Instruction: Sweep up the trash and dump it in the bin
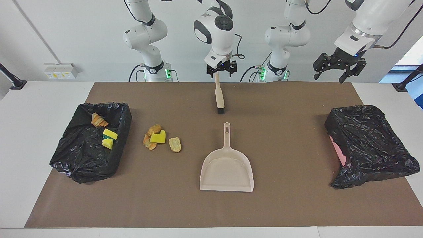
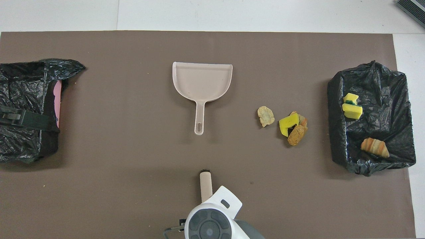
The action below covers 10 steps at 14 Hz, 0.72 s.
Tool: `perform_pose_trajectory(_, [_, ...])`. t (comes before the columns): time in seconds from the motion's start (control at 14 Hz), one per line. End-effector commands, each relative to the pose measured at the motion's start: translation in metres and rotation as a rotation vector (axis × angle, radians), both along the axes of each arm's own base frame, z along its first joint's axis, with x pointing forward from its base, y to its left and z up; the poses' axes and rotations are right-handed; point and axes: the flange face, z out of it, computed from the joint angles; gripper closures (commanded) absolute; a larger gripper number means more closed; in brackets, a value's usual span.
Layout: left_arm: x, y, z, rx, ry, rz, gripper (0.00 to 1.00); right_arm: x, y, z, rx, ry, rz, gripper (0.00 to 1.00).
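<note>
Loose trash lies on the brown mat: a yellow sponge piece with tan lumps [image 1: 155, 137] [image 2: 293, 126] and one tan lump [image 1: 175, 144] [image 2: 265, 116] beside them. More trash [image 1: 109, 138] [image 2: 352, 108] sits in the black-lined bin [image 1: 76, 158] [image 2: 375, 83] toward the right arm's end. The beige dustpan [image 1: 226, 168] [image 2: 202, 81] lies flat mid-mat, free, with its handle toward the robots. A brush [image 1: 218, 94] [image 2: 206, 186] lies nearer the robots, bristles toward the dustpan. My right gripper [image 1: 221, 70] hangs open over the brush handle's end. My left gripper [image 1: 340, 67] waits raised and open.
A second black-lined bin [image 1: 370, 145] [image 2: 23, 86], with pink showing at its side, stands at the left arm's end of the mat. Bare mat stretches between the dustpan and that bin.
</note>
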Motion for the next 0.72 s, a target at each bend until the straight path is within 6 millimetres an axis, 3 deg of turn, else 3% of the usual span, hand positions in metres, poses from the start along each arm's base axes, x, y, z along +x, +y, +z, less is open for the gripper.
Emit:
perform_pose_trajectory(0.0, [-0.005, 0.004, 0.003, -0.003, 0.003, 0.0, 0.0, -0.035, -0.018, -0.023, 0.023, -0.008, -0.027, 0.0])
perform_pose_trajectory(0.36, [-0.002, -0.009, 0.002, -0.005, -0.018, -0.022, 0.0, -0.055, -0.01, -0.076, 0.031, 0.001, -0.041, 0.0])
perform_pose_trajectory(0.43, [0.003, -0.016, -0.003, -0.008, -0.033, -0.031, 0.0, -0.061, -0.012, -0.084, 0.029, -0.005, -0.035, 0.0])
perform_pose_trajectory(0.5, [0.004, -0.037, -0.008, -0.009, -0.043, -0.065, 0.0, -0.066, -0.01, -0.089, 0.038, -0.017, -0.027, 0.0])
perform_pose_trajectory(0.64, [0.01, -0.078, -0.023, -0.015, -0.067, -0.097, 0.0, -0.067, -0.007, -0.092, 0.039, -0.016, -0.023, 0.39])
